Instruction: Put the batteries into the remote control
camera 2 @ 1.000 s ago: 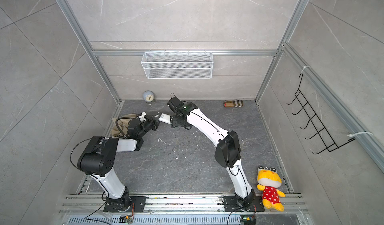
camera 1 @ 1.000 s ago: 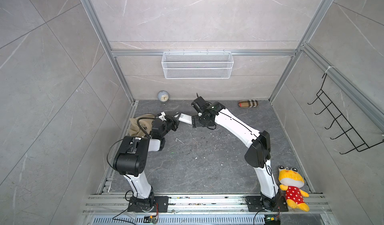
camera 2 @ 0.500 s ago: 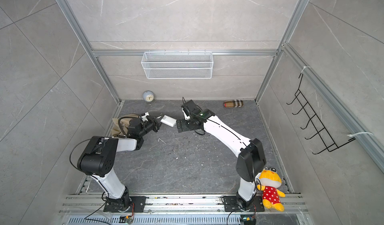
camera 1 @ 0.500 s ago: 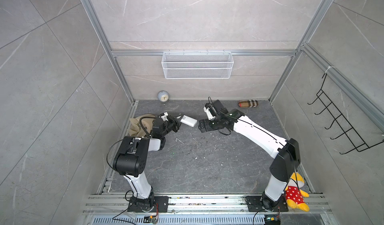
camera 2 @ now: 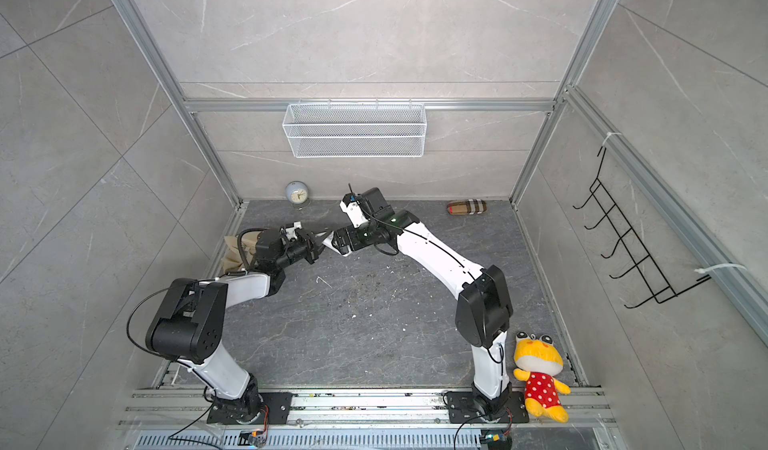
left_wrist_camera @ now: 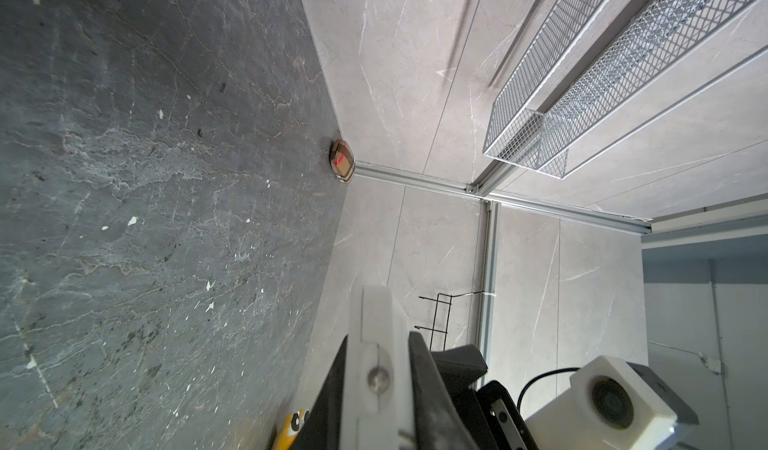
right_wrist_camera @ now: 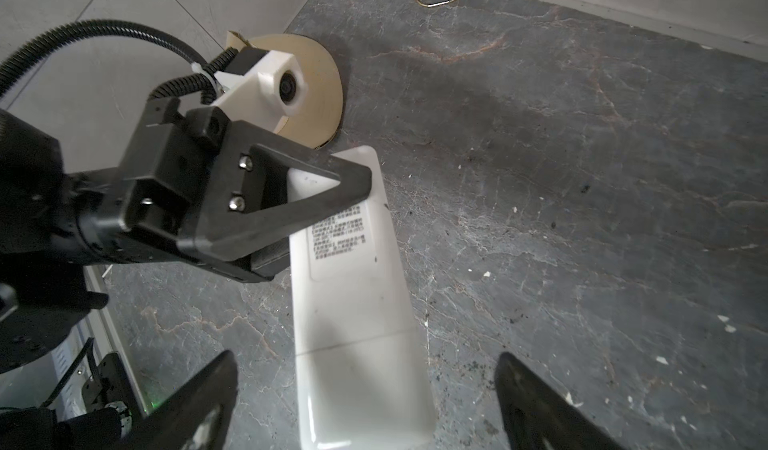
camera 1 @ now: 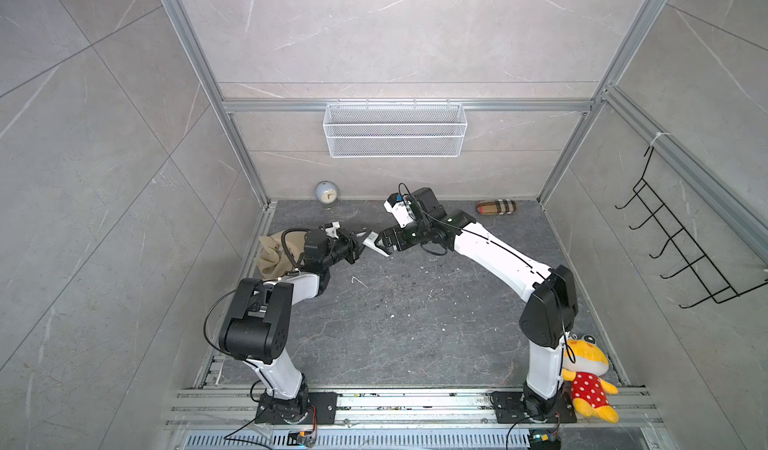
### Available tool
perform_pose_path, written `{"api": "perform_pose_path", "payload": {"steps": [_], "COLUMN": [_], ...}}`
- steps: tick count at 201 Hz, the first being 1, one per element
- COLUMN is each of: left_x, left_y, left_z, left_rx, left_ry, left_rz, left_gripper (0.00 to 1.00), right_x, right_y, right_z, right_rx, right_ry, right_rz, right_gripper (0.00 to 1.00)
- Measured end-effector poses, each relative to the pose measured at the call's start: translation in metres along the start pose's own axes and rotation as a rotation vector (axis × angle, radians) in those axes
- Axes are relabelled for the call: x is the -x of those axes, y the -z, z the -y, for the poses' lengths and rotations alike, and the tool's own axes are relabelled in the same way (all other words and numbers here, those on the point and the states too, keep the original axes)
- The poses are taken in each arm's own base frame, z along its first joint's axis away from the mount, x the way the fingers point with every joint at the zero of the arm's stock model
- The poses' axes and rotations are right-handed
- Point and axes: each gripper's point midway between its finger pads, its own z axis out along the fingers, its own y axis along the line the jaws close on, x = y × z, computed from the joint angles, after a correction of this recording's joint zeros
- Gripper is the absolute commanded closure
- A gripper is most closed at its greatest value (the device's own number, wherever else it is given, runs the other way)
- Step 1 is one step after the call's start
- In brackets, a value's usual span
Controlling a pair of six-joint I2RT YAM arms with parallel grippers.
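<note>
Your left tool (right_wrist_camera: 332, 202) is clenched on the remote control (right_wrist_camera: 357, 302), pinching one end across its thin faces and holding it above the dark stone desk (camera 1: 415, 323), toward the back left. The handset's back faces the right wrist camera: you see its printed label (right_wrist_camera: 337, 235), partly covered by the left tool's upper finger (right_wrist_camera: 291, 215), and the back cover (right_wrist_camera: 361, 389) at the free end. Your right tool (right_wrist_camera: 365, 362) is released, its fingers spread wide on either side of that free end and clear of it. In both top views the two tools meet nose to nose with the remote between them. A beige fabric item (camera 1: 274, 252) lies behind the left arm by the left wall. A round clock (camera 1: 326, 192) and a plaid pouch (camera 1: 496, 207) sit along the back wall, well apart from the remote. A yellow plush toy (camera 1: 588, 369) rests by the right arm's base, and white specks (right_wrist_camera: 486, 274) dot the desk.
</note>
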Motion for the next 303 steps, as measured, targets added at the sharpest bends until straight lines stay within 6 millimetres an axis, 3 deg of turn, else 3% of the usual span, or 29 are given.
{"api": "perform_pose_path", "payload": {"steps": [51,103,263,283,303], "left_x": [-0.002,-0.004,-0.005,-0.005,-0.005], "left_y": [0.001,0.0,-0.001,-0.001,-0.001], "left_z": [0.008,0.006,0.007,0.006,0.006], "left_rx": [0.004,0.014,0.023,0.025,0.027], "left_ry": [-0.023,-0.014,-0.007,-0.005,-0.005], "left_rz": [-0.008,-0.023,-0.029,-0.028,-0.027], "left_gripper": [1.0,1.0,1.0,0.9,0.74], "right_x": [0.001,-0.002,-0.006,-0.006,-0.006], "right_y": [-0.012,-0.024,-0.03,-0.03,-0.031], "right_z": [-0.003,-0.015,-0.015,-0.015,-0.015], "right_rx": [0.016,0.031,0.009,0.004,0.001], "right_ry": [0.027,0.065,0.083,0.08,0.068], "right_rz": [-0.016,-0.04,-0.069,-0.069,-0.068], "right_gripper": [0.07,0.18,0.45,0.48,0.5]}}
